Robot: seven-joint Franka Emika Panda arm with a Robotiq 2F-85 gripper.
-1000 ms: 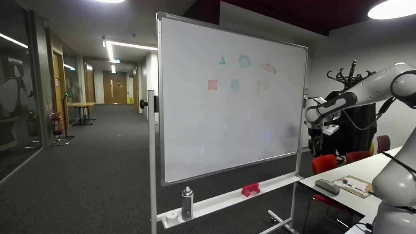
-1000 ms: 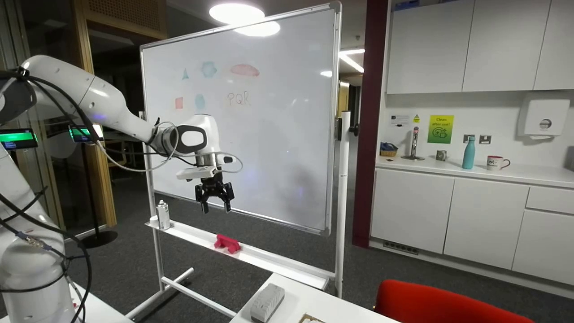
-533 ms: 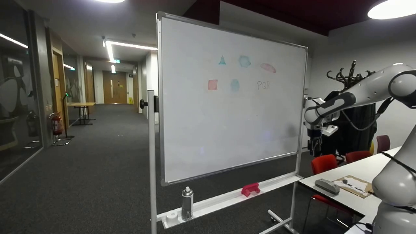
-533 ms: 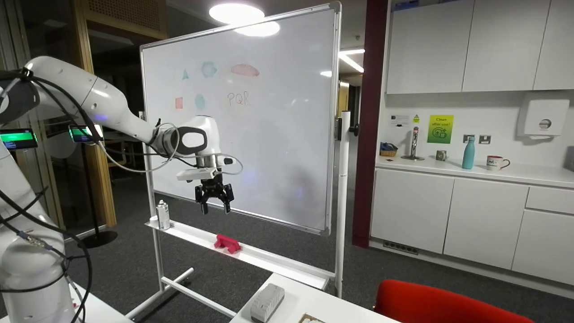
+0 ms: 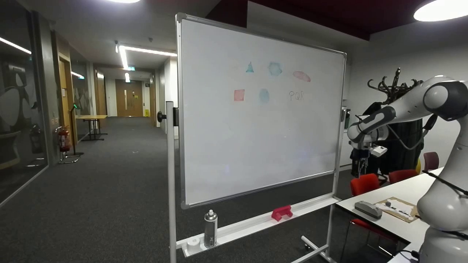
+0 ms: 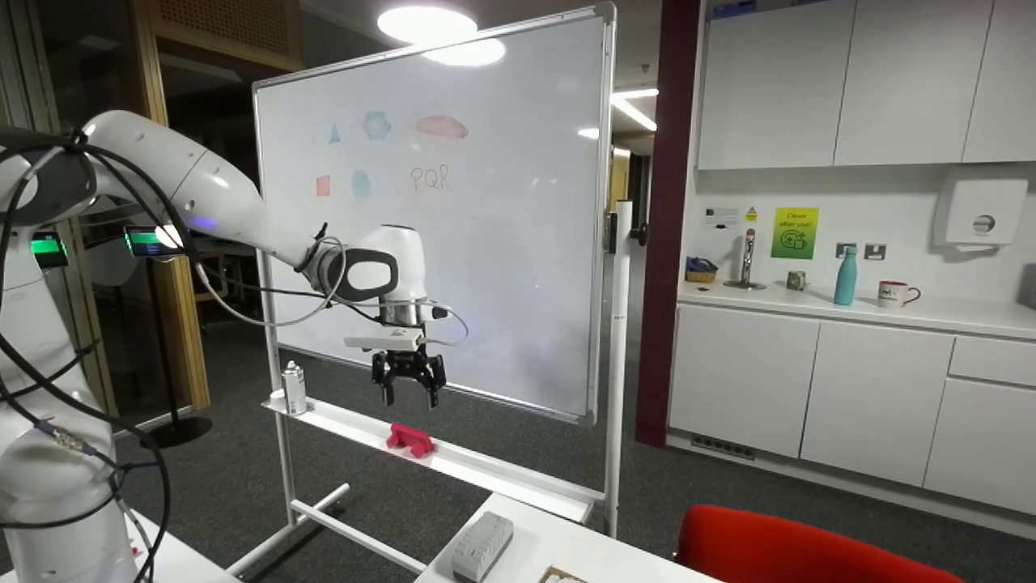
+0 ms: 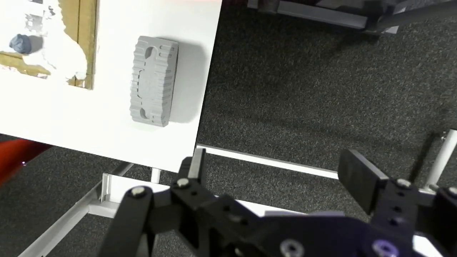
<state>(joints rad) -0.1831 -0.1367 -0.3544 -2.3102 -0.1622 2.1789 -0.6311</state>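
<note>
Claw [image 6: 411,398], 1: yours, black, pointing down in mid-air, its 2 fingers [image 7: 358,176] spread wide apart. In the wrist view you look between them at dark carpet [image 7: 321,82] and a white tray [image 6: 518,483].

Grey ridged block [image 7: 153,82], 1: lying flat on your worktop [image 7: 107,121], near the edge, apart from the claw; you can find it in all 3 views.

Cardboard piece [image 7: 85,35], 1: on the same worktop, bearing white material [image 7: 69,57] and a blue-grey lump [image 7: 20,43].

Red holder [image 6: 410,440], 1: on the tray, lower than your claw and apart from it, in both exterior views.

Whiteboard [image 6: 518,219], 1: upright in its stand [image 6: 622,364] above the tray, marked with 5 coloured shapes [image 6: 442,126] and the letters PQR [image 6: 430,177].

Spray can [image 5: 211,229], 1: upright on the tray, well apart from the red holder.

White roll [image 5: 193,244], 1: on the tray, just beside the can.

Red chair [image 6: 793,542]: beside your worktop, in an exterior view.

Kitchen worktop [image 6: 979,317], 1: across the room, carrying, among other items, a teal bottle [image 6: 845,277] and a white mug [image 6: 892,294].
</note>
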